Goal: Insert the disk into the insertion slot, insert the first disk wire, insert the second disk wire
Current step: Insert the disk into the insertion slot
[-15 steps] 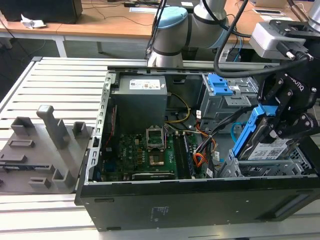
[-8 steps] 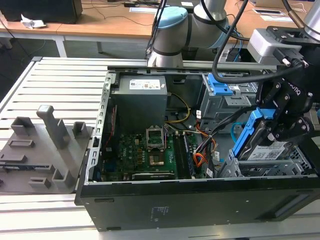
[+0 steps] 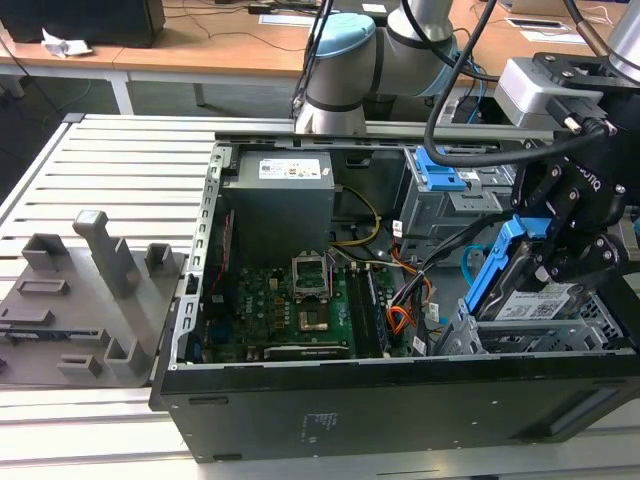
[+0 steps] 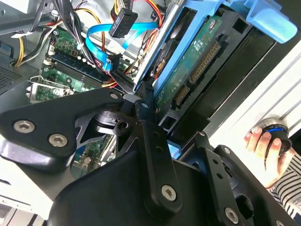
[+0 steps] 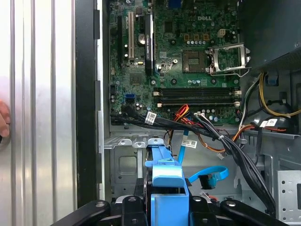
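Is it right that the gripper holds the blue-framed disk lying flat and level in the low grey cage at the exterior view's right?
Not quite. The gripper does hold the disk in its blue frame at the insertion slot on the exterior view's right, but the disk is not flat and level. The exterior view shows it steeply tilted, with its upper end raised well above the slot.

Wooden desks stand behind the ribbed aluminium table.
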